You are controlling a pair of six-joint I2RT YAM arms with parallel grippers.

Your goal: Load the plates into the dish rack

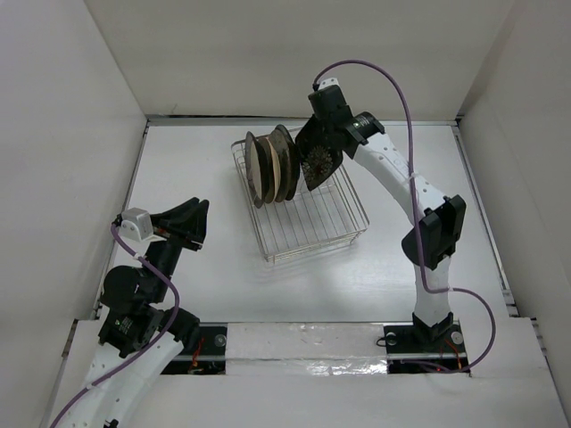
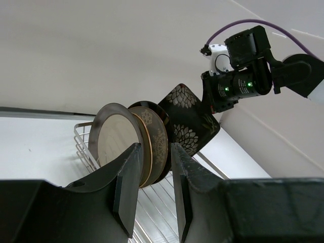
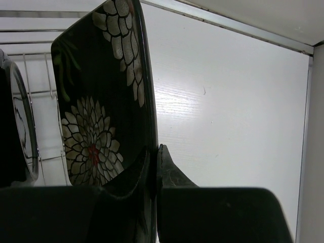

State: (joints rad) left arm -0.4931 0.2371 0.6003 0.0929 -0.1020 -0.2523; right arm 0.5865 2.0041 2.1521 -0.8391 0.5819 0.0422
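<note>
A: Item one, the square plate (image 1: 319,163)?
B: Black, with a pale flower pattern. It is held on edge and tilted, over the far end of the rack (image 1: 312,218), just beside the round plates (image 1: 270,167) on their right. I cannot tell whether its lower edge touches the wires.

A: The round plates?
B: At least three, standing on edge and packed close together in the far left part of the rack. The one facing the left wrist camera has a dark rim and a cream centre (image 2: 117,140).

A: Right claw (image 1: 315,143)?
B: Clamped on the rim of the square plate, one finger (image 3: 169,169) pressed against its back.

A: Left claw (image 1: 200,223)?
B: Jaws partly apart with nothing between them, above the desk (image 1: 192,160), left of the rack and well apart from it, pointing toward the plates.

A: The rack itself?
B: Silver wire, rectangular, set at an angle near the middle of the white desk.
</note>
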